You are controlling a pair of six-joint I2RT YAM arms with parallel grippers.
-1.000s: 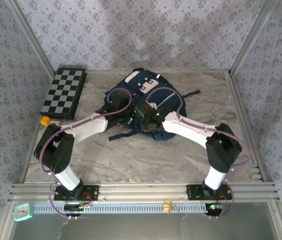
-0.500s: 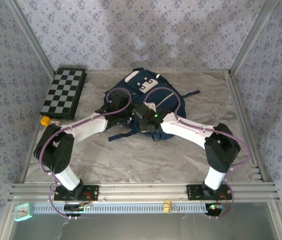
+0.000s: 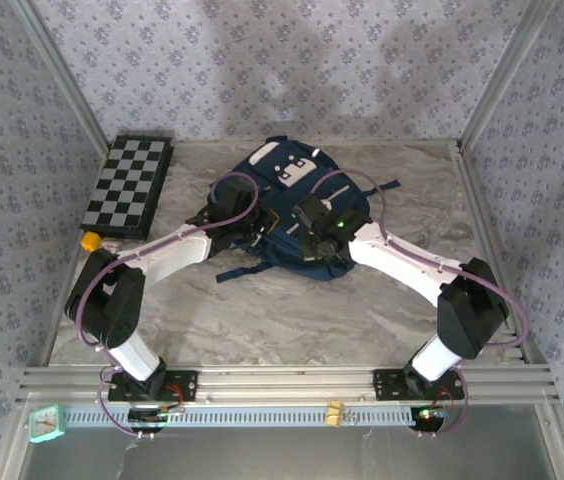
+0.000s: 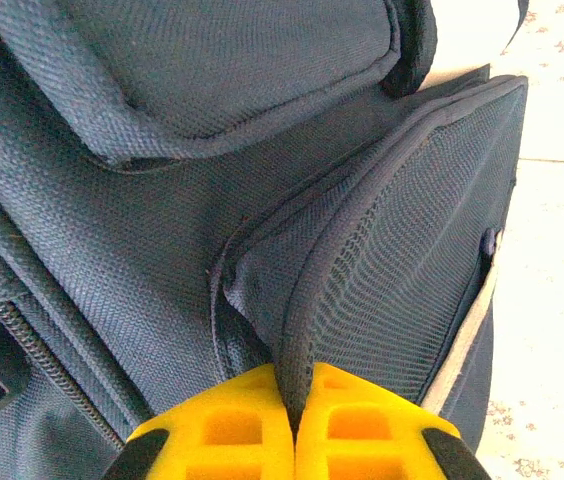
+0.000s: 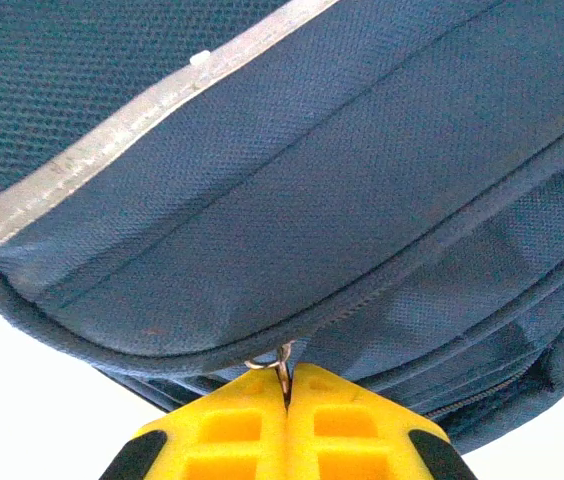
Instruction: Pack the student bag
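The student bag [image 3: 284,190], a navy backpack with white patches, lies at the back middle of the table. My left gripper [image 3: 255,231] is at the bag's left side. In the left wrist view its yellow fingers [image 4: 224,425] are shut on the piped edge of the mesh side pocket [image 4: 402,290]. My right gripper [image 3: 313,234] is at the bag's near right part. In the right wrist view it [image 5: 286,376] is shut on a small metal zipper pull [image 5: 281,360] under the bag's curved seam, below a grey reflective stripe [image 5: 112,135].
A folded chessboard [image 3: 127,185] lies at the back left, with a small yellow object [image 3: 90,241] near its front corner. A teal clock [image 3: 47,423] sits beyond the front rail at the left. Patterned walls close in the back and both sides.
My right gripper has shut on the zipper pull and moved right and toward the back. The left gripper has kept its hold and shifted slightly toward the back.
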